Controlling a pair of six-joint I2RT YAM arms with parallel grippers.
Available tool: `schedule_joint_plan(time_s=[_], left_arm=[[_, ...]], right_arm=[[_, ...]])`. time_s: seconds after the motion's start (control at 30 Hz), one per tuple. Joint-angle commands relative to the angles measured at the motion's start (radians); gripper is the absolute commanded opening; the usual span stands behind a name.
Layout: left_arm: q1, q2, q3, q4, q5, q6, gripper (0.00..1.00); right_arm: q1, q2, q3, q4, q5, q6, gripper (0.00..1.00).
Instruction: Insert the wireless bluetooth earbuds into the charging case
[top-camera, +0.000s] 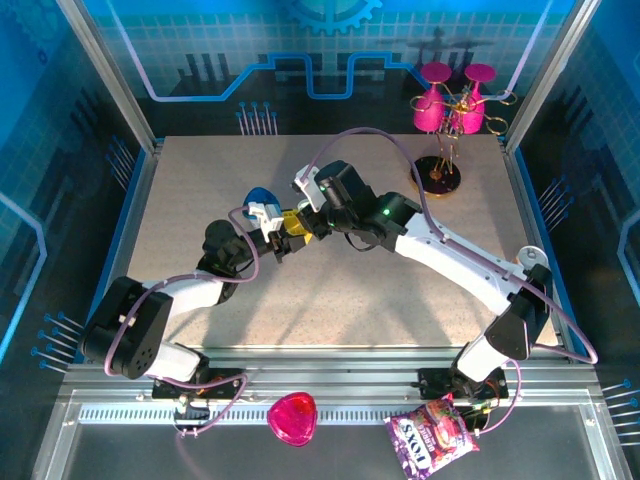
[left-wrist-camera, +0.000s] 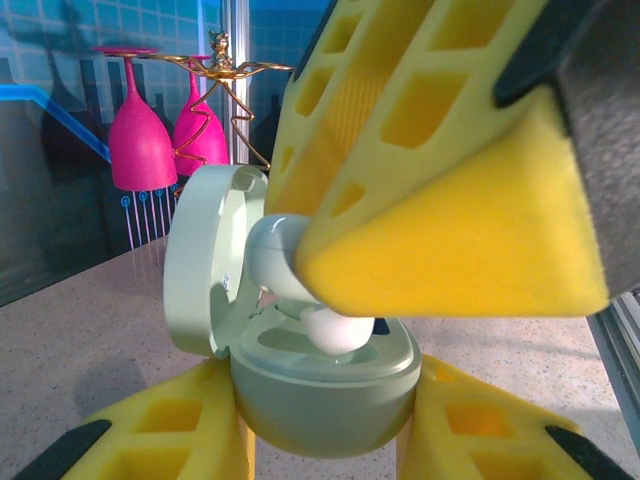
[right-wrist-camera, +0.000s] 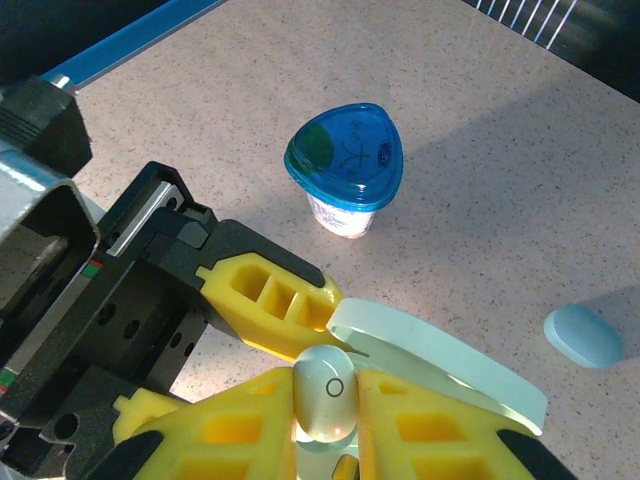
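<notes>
A pale green charging case (left-wrist-camera: 325, 400) sits between the yellow fingers (left-wrist-camera: 160, 430) of my left gripper (left-wrist-camera: 325, 388), which is shut on it. Its lid (left-wrist-camera: 205, 260) stands open to the left. My right gripper (right-wrist-camera: 325, 398) is shut on a whitish earbud (right-wrist-camera: 325, 390), holding it from above. The earbud (left-wrist-camera: 338, 332) has its rounded tip down in the case's recess. The case's open lid (right-wrist-camera: 440, 350) lies just right of the earbud. In the top view both grippers meet at mid-table, left gripper (top-camera: 280, 238) and right gripper (top-camera: 303, 225).
A blue-lidded cup (right-wrist-camera: 345, 160) stands just beyond the grippers, also the cup (top-camera: 258, 195). A pale blue oval case (right-wrist-camera: 585, 335) lies to the right. Pink glasses on a gold rack (top-camera: 450, 110) stand at the back right. A pink lid (top-camera: 292, 418) and snack bag (top-camera: 432, 435) lie near the bases.
</notes>
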Motion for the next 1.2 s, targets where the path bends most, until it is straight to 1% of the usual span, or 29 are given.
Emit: schedule_joint_plan(time_s=[0.0, 0.6, 0.8, 0.87, 1.1, 1.17], left_arm=[[-0.005, -0.033, -0.001, -0.002, -0.004, 0.023, 0.30], [-0.005, -0.043, -0.001, -0.016, -0.015, 0.039, 0.30], [-0.005, -0.043, 0.002, -0.017, -0.021, 0.040, 0.30], [-0.005, -0.045, 0.005, -0.019, -0.021, 0.042, 0.30], [-0.005, -0.042, 0.005, -0.021, -0.018, 0.046, 0.30], [-0.005, -0.038, 0.007, -0.017, -0.018, 0.050, 0.31]], right_arm=[[0.011, 0.013, 0.012, -0.015, 0.015, -0.005, 0.19], [0.007, -0.016, -0.036, -0.010, 0.038, 0.020, 0.19], [0.006, -0.013, -0.042, -0.011, 0.017, 0.022, 0.19], [0.006, -0.014, -0.041, -0.012, 0.006, 0.024, 0.21], [0.004, -0.041, -0.054, 0.012, 0.004, 0.031, 0.35], [0.003, -0.059, -0.068, 0.030, 0.001, 0.035, 0.37]])
